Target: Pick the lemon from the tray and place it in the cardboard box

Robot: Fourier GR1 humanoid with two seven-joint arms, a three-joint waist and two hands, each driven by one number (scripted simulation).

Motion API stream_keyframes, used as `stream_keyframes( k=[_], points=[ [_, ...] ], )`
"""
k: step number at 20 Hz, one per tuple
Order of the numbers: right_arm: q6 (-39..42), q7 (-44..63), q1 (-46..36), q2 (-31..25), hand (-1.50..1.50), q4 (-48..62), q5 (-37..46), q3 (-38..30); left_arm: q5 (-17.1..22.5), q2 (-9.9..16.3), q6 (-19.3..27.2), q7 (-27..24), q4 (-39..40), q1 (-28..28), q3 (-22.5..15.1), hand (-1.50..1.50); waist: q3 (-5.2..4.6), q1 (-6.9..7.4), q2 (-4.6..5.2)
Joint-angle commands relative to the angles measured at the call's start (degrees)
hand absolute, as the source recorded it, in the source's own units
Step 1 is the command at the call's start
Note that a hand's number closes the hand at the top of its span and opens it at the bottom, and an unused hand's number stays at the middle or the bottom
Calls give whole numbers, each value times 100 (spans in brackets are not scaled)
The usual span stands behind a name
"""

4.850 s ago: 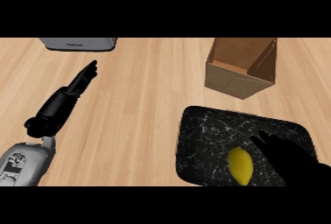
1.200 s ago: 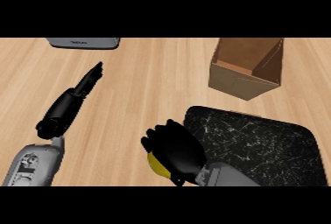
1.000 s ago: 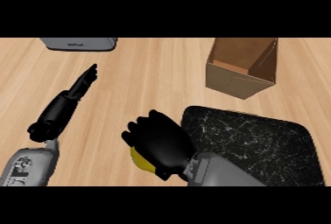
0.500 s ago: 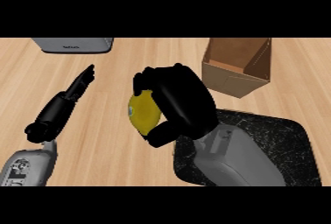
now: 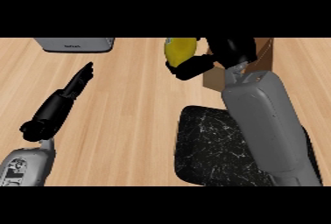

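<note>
On wooden counter (image 5: 135, 113), dark tray (image 5: 213, 153)

The right hand (image 5: 220, 54) and its grey forearm are covering most of the cardboard box (image 5: 214, 78), hiding its opening. The lemon (image 5: 180, 49) in that hand is running off the view's upper edge, as is the grey appliance (image 5: 74, 43) beyond the left hand (image 5: 59, 105).

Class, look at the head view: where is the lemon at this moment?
The lemon is off the tray, held in the right hand near the view's top centre, just left of the cardboard box and above the wooden counter.
</note>
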Motion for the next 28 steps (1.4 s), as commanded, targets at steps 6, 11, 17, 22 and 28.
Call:
stream_keyframes(
  k=[6,11,17,22,28],
  points=[
    [536,-987,-696,-1038,150,2256,107,-451,4,27,-90,-205,81,28,67,0,-3,59,26],
    [1460,-1390,-1113,-1424,150,3373,40,-449,-206,-341,188,111,112,-334,-204,0,0,54,41],
    [1330,-2026,-1426,-1645,150,4887,480,-313,-142,-137,-66,-104,-4,49,-134,0,2,184,66],
    [1942,-3246,-1419,-1879,-150,5299,359,-256,-163,-43,-64,-462,199,80,28,0,3,117,57],
    [1460,-4179,-1438,-1875,-150,5262,-718,-1387,-202,-238,21,29,-43,-86,-143,0,18,83,63]
  ],
)
